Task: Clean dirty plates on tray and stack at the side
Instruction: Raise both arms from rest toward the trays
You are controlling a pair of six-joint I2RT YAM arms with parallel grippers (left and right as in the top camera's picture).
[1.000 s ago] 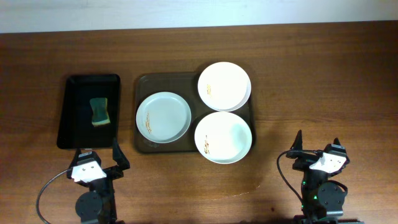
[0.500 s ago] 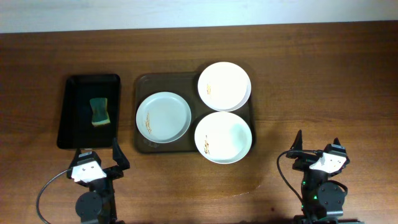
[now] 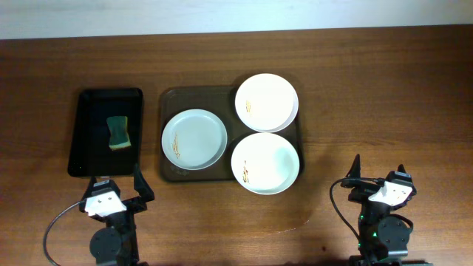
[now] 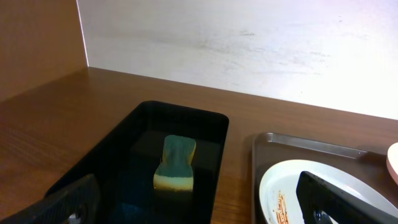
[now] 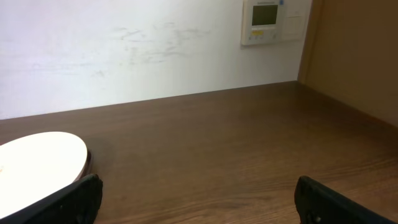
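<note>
Overhead look at a brown wooden bench [image 3: 384, 89], bounded along its far edge by a white wall [image 3: 236, 15]. Around the middle of the bench, closer to the far edge than the near one, the large brown-grey tray [image 3: 171, 96], long sides running left to right. Just to its left and apart from it, toward the left edge of the bench, a narrower glossy black tray [image 3: 89, 111]. On the brown-grey tray, three round plates lying side by side: a pale-bluish plate [image 3: 194, 139] filling the left half; a white plate [image 3: 266, 102] at the far right corner, hanging over the rim; a third plate [image 3: 264, 162], also white, at the near right corner, hanging over the near and right rims. Small orange-brown smears [image 3: 176, 144] near the left rim of each. Along the near edge of the bench, two grippers pointing toward the far edge. The left gripper [image 3: 117, 177] just short of the black tray's near right corner, fingers spread wide, nothing between them. The right gripper [image 3: 378, 164] toward the near right corner, well apart from the plates, fingers likewise spread and holding nothing. Smallest, a green sponge [image 3: 118, 133] with a yellow underlayer, in the middle of the black tray.
</note>
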